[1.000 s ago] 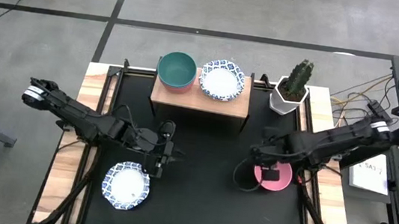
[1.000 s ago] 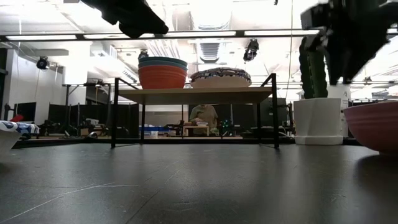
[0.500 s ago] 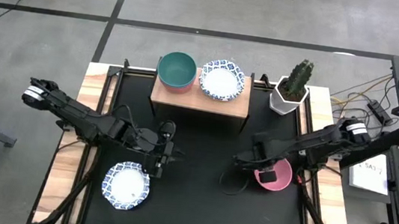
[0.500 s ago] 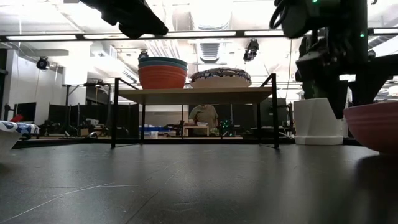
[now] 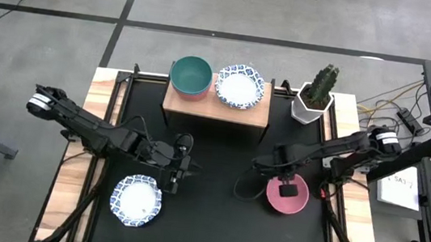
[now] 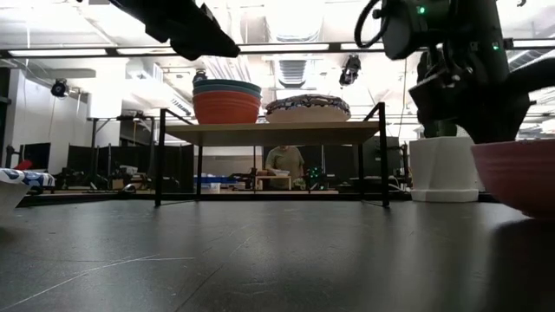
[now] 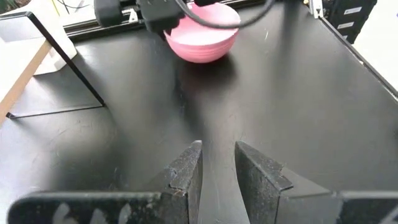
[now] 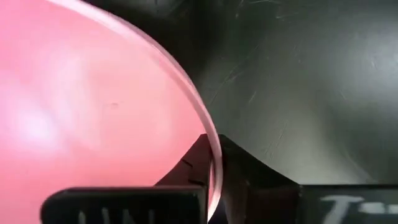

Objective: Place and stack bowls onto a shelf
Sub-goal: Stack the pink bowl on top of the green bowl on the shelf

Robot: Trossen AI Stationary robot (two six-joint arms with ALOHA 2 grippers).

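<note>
A pink bowl (image 5: 286,197) sits at the table's near right, with my right gripper (image 5: 285,184) shut on its rim. My left gripper (image 7: 217,152) hovers at the table's middle left (image 5: 178,174), its fingers a little apart with nothing between them. A white, blue-patterned bowl (image 5: 136,201) rests on the table just near of it. The wood shelf (image 5: 215,106) stands at the far middle. It carries a stack of bowls with a teal one on top (image 5: 190,76) and, beside that, a patterned bowl (image 5: 240,87). My right gripper pinches the pink bowl's rim (image 8: 205,134), one finger inside the bowl and one outside. It comes from above, pointing down, at the rim's far side (image 7: 180,25). The bowl stays upright; whether its base is clear of the table I cannot tell.
A cactus in a white pot (image 5: 316,96) stands at the far right, beside the shelf. The shelf's dark legs (image 6: 159,165) leave open room beneath the board. Black tabletop (image 5: 212,218) lies bare between the two arms. A person shows in the room behind.
My right gripper has reached toward the table's left, come down over the pink bowl and shut on its rim. The bowl has shifted a little toward the near edge and the left.
</note>
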